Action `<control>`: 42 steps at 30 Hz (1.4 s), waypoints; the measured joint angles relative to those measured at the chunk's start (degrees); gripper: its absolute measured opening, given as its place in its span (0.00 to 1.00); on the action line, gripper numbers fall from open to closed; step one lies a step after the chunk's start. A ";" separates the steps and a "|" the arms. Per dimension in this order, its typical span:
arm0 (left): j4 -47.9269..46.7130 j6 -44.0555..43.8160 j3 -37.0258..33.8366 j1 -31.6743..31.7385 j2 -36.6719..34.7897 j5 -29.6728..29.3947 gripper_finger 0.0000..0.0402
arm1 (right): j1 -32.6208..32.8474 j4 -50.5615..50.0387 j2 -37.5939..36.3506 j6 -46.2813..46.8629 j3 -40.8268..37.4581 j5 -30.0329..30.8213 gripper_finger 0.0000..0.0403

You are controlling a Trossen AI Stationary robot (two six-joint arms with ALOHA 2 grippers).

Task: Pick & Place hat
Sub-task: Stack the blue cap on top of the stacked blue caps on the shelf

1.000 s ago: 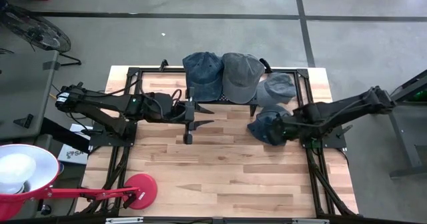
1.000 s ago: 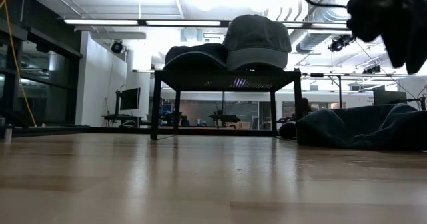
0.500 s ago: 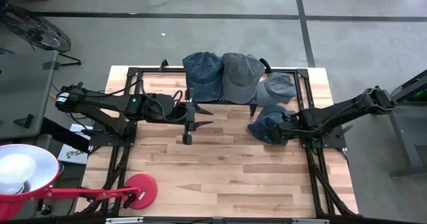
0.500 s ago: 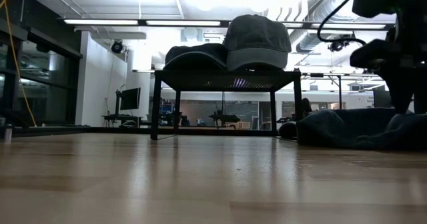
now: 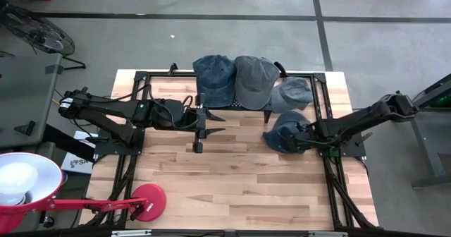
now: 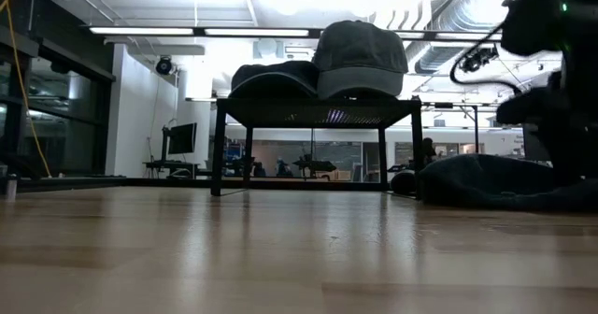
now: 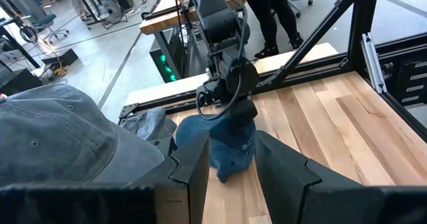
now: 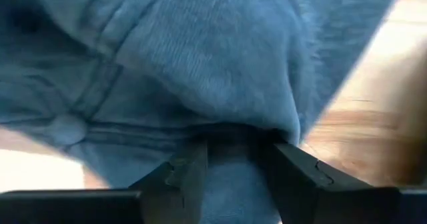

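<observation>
A blue denim hat (image 5: 282, 132) lies on the wooden table's right side, also showing in the low view (image 6: 495, 178) and the left wrist view (image 7: 227, 144). My right gripper (image 5: 300, 135) is down on it, open, with hat cloth (image 8: 220, 71) filling its wrist view and a fold between the fingers (image 8: 233, 159). My left gripper (image 5: 220, 123) waits open near the table's middle, clear of everything. A dark blue hat (image 5: 213, 78) and a grey hat (image 5: 255, 78) sit on a black rack (image 6: 318, 108). Another grey-blue hat (image 5: 292, 92) lies beside it. My right gripper comes at the blue hat from the table's right, pointing almost straight down. Its open fingers (image 8: 183, 174) stand on either side of a fold of the crown (image 8: 230, 134). Whether they touch the cloth, I cannot tell. The hat rests on the table.
A black frame (image 5: 141, 89) runs along the table's edges. A red round base (image 5: 148, 200) stands at the near left corner, with a white bowl (image 5: 17, 177) off the table. A person (image 7: 267, 11) stands beyond the table's right side. Bare wood lies in the near half.
My right gripper has come down from above onto the blue hat and moved slightly toward the table's right; in the low view it dropped from the upper right to just behind the hat.
</observation>
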 joint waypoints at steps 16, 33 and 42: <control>0.02 -2.09 0.00 0.00 0.00 0.01 0.29 | 0.00 9.79 -0.15 -5.23 -5.31 -3.12 0.03; 0.70 -13.09 0.02 -0.04 0.00 5.39 0.29 | 6.16 19.05 0.15 -35.56 10.04 -10.43 0.01; 1.68 -25.98 0.04 -0.04 0.00 9.59 0.29 | 12.17 12.70 0.13 -62.41 27.14 -6.70 0.00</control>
